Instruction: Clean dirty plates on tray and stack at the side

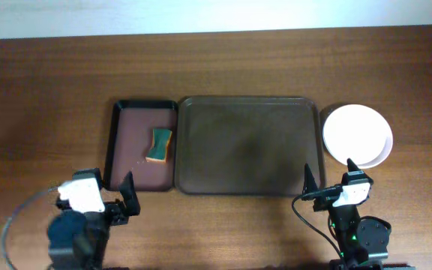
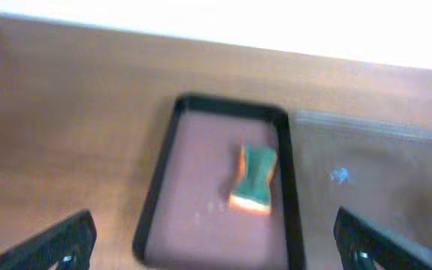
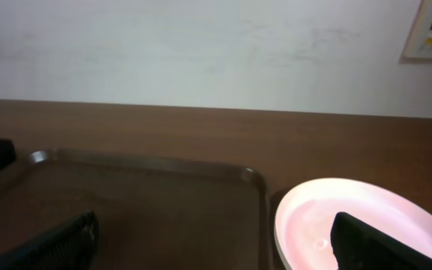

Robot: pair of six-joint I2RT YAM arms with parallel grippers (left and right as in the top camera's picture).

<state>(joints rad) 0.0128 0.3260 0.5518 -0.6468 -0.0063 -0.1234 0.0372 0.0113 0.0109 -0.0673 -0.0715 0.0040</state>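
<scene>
Figure: overhead view, with both wrist views.
Plate (image 1: 357,133): on the bench (image 1: 43,97) at right of centre in the overhead frame, just beside the tray's right rim. A rim shows, with its raised inner wall, but the full count of plates here cannot be told. The top face is plain white with no smear visible.
Tray (image 1: 250,146): large, dark brown, at centre frame, with nothing lying on it.
Small maroon tray (image 1: 130,161): touching or just beside the large tray's left rim. It carries a green-and-orange sponge (image 1: 158,145).
Left hand (image 1: 105,196): lower left of the frame, released, with fingers spread wide and nothing between them. It is near the maroon tray's front edge.
Right hand (image 1: 330,176): lower right of the frame, released, with fingers spread and empty. One fingertip overlaps the near rim of the plate in the overhead view.
Task state (judged): the plate appears clean and set at the side, so little or nothing seems left to do.
Handling (judged): a plate is stiff, smooth and probably slippery, and it may chip if dropped. It looks light enough for one hand.
Hold point (judged): the raised near rim, with one finger over the lip and one under it. The flat centre offers no purchase.
</scene>
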